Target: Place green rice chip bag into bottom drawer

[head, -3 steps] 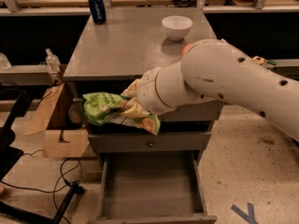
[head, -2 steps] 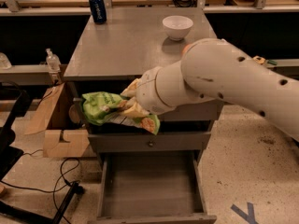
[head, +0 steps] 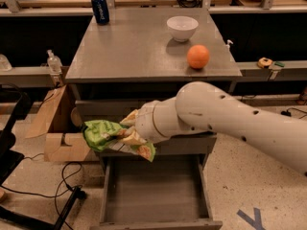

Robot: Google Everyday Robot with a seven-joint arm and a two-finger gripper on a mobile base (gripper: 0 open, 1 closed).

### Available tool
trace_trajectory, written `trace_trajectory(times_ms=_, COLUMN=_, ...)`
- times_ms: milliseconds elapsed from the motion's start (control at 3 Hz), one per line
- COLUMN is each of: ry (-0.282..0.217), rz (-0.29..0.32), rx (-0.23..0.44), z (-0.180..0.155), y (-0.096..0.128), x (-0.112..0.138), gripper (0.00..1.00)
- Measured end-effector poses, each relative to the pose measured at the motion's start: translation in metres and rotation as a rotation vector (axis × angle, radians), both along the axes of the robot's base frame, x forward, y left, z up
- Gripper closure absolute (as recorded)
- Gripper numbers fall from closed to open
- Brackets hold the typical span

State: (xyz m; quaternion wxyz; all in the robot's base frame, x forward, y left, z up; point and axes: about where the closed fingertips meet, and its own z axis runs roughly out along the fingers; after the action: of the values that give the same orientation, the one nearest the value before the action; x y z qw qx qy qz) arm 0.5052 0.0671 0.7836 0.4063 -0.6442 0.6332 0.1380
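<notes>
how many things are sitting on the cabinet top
3: blue can at the back left corner, white bowl back right, orange in front of the bowl. The gripper holds the green rice chip bag above the open bottom drawer.

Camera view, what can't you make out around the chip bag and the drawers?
Tool, holding the green rice chip bag above the open bottom drawer: mostly covered by the bag and the wrist.
Upper drawers: fronts largely hidden behind the arm.
Bag lettering: crumpled and too blurred to read.
Blue can: label too small to read.
Arm's base: cut off by the right edge.
</notes>
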Motion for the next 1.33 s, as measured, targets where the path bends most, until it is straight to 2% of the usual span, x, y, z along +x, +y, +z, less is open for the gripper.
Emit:
trace_trajectory(times_ms=333, ry=0.082, rz=-0.028, rx=0.052, z=-0.092, y=-0.01, x=-0.015, gripper=1.0)
trace_trajectory(times_ms=667, ry=0.183, rz=-0.065, rx=0.083, z=-0.204, y=-0.027, x=-0.026, gripper=1.0)
trace_trajectory(times_ms=1000, ry=0.265, rz=-0.086, rx=0.062, z=-0.259, y=-0.036, x=-0.024, gripper=1.0)
trace_trajectory(times_ms=1333, ry=0.28, rz=-0.09, rx=0.059, z=-0.268, y=-0.038, x=-0.026, gripper=1.0)
